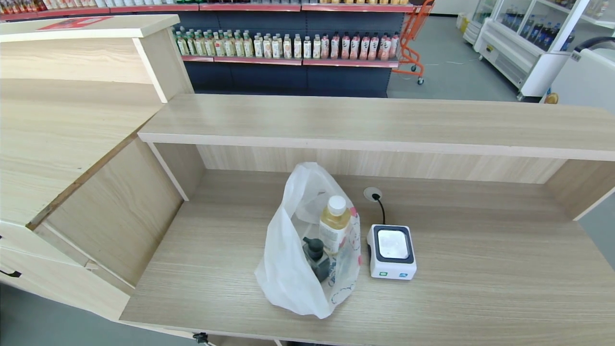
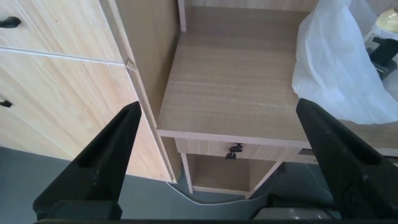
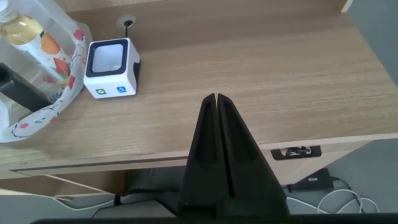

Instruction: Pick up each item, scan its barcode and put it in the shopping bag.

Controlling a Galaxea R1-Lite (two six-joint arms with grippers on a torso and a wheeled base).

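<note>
A white plastic shopping bag (image 1: 293, 269) stands open on the wooden counter (image 1: 480, 269). Inside it are a yellow drink bottle with a white cap (image 1: 334, 226) and a dark pump bottle (image 1: 317, 259). The bag (image 2: 339, 68) and the bottle (image 3: 25, 31) also show in the wrist views. A white barcode scanner (image 1: 391, 251) sits just right of the bag, its cable running to a hole in the counter. My left gripper (image 2: 227, 155) is open, held off the counter's front left corner. My right gripper (image 3: 216, 102) is shut on nothing, above the counter's front edge, right of the scanner (image 3: 111, 68).
A raised shelf (image 1: 384, 125) runs along the back of the counter, with a taller wooden unit (image 1: 72, 120) on the left. Store shelves with drink bottles (image 1: 288, 45) and a fridge (image 1: 528, 38) stand far behind. A drawer lock (image 3: 297, 151) sits under the counter's front edge.
</note>
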